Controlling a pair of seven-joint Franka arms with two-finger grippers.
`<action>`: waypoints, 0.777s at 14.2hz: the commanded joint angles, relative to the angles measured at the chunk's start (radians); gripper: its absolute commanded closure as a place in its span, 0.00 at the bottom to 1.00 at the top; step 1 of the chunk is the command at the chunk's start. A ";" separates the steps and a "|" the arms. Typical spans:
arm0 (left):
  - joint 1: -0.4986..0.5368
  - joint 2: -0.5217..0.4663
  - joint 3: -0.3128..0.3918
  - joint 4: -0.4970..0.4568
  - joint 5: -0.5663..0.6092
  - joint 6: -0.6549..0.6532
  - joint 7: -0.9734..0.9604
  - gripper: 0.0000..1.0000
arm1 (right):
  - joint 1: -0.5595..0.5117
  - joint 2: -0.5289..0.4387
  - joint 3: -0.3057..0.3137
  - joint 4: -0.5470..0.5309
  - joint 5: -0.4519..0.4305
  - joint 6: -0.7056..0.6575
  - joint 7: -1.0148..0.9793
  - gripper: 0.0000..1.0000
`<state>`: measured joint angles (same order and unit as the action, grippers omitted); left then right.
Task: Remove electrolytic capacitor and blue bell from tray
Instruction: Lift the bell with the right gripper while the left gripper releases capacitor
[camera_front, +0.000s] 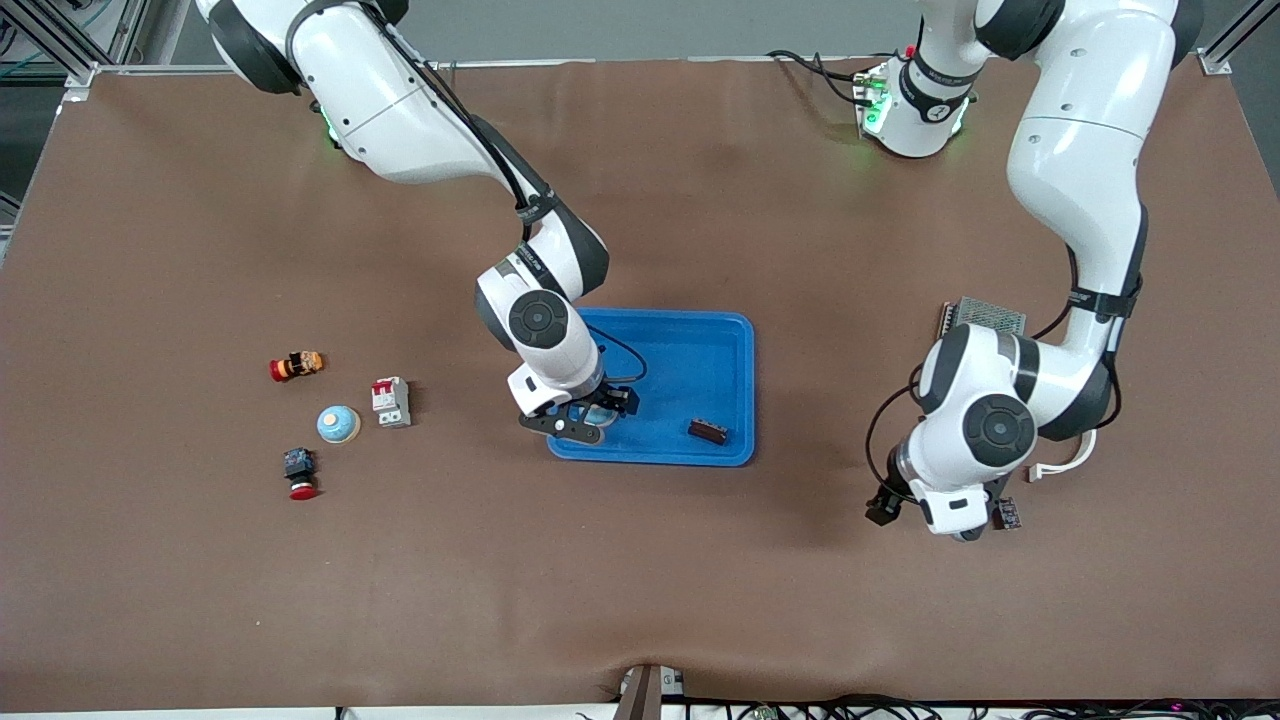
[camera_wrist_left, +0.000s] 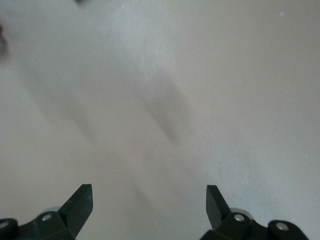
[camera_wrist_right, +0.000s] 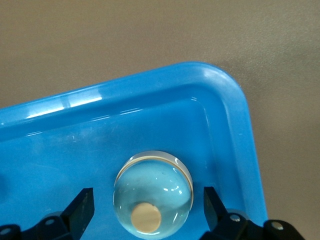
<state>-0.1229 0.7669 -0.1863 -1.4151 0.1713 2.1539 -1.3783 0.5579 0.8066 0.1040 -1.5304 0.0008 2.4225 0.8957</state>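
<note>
While the left gripper moved open over bare table at lower right, the right gripper stood open around the bell in the tray's lower-left corner.

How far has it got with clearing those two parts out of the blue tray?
Done: one blue dome already lies on the table, outside the tray. In hand: the right gripper is open, straddling the blue bell in a tray corner, not yet gripping. Left: lifting it out; a small dark part also sits in the tray. The left gripper moves open over bare table.
</note>
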 joint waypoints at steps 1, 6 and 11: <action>-0.036 -0.018 -0.001 -0.018 0.016 -0.017 -0.117 0.00 | 0.013 0.022 -0.009 0.030 -0.016 0.003 0.025 0.15; -0.103 -0.020 -0.001 -0.018 0.017 -0.017 -0.252 0.00 | 0.013 0.026 -0.009 0.030 -0.016 0.007 0.025 0.38; -0.153 -0.018 -0.002 -0.018 0.016 -0.017 -0.347 0.00 | 0.013 0.023 -0.007 0.041 -0.015 0.003 0.020 0.54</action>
<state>-0.2568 0.7669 -0.1888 -1.4189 0.1713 2.1524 -1.6796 0.5582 0.8156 0.1039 -1.5219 0.0003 2.4280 0.8957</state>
